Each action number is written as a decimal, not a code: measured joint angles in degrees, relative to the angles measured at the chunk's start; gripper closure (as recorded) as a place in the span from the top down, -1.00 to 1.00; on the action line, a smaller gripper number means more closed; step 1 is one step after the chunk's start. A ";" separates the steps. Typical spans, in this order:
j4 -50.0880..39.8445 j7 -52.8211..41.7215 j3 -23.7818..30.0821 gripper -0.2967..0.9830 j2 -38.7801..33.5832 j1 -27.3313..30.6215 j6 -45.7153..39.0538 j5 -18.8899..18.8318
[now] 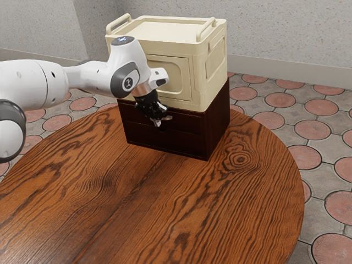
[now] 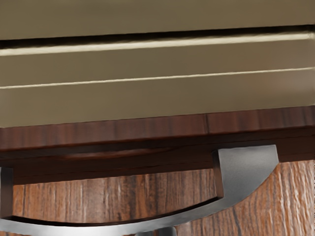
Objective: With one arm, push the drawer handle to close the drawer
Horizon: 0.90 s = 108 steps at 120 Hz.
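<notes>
In the exterior view my gripper (image 1: 158,118) reaches down at the front of the dark wooden drawer cabinet (image 1: 218,127), over the handle area. The wrist view has the curved silver handle (image 2: 248,169) standing out from the dark drawer front (image 2: 113,169). The tips of my gripper (image 2: 156,232) show as two dark ends side by side, shut, at the outer edge of the handle's bar, with nothing seen between them. The upper drawer front looks nearly flush with the cabinet; whether a small gap remains cannot be told.
A cream box (image 1: 212,82) with rails on top sits on the cabinet, close behind my hand; its front (image 2: 157,96) rises above the drawer in the wrist view. The round wooden table (image 1: 165,214) extends in front, with its curved edge toward the exterior view's right.
</notes>
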<state>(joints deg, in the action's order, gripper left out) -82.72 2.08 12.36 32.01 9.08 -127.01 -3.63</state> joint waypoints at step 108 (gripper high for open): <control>-18.76 -12.19 -4.88 0.12 -42.19 -0.42 37.57 3.03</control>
<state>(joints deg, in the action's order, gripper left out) -101.49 -10.12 7.49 -10.18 8.66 -89.43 -0.60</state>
